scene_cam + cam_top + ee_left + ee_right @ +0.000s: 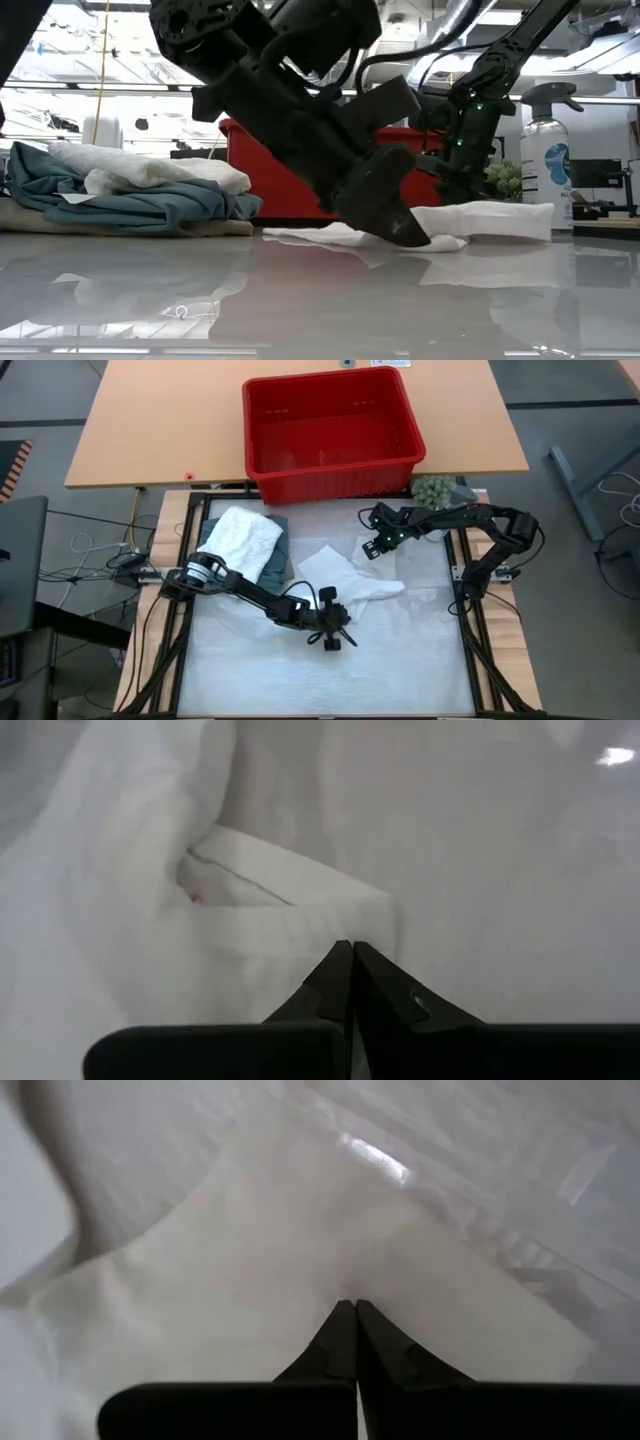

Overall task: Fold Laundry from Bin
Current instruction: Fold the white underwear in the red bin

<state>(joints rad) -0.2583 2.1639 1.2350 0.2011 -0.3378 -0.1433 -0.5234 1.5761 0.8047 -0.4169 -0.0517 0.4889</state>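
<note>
White garment (352,575) lies spread and partly rumpled near the middle of the white work surface (400,660), one flat panel toward the far side and a twisted length running right; in the low view it shows as a low white fold (480,218) on the table; left gripper (333,632) sits at the garment's near-left edge, fingers (345,985) pressed together, tip down at the cloth; whether any fabric is caught between them cannot be told; right gripper (372,547) is at the garment's far edge, fingers (350,1342) likewise pressed together over the white cloth (300,1270), no pinched fabric discernible; to the left on the surface, a stack: fluffy white cloth (243,537) on top of the dark teal-green garment (272,552), which in the low view rests on a beige layer (120,228); red bin (333,432) stands on the far wooden table (130,430), just beyond the work surface, its inside showing only bare red floor; a small green plant-like object (434,489) sits just right of the bin's near corner; a spray bottle (545,150) stands at the right in the low view
</note>
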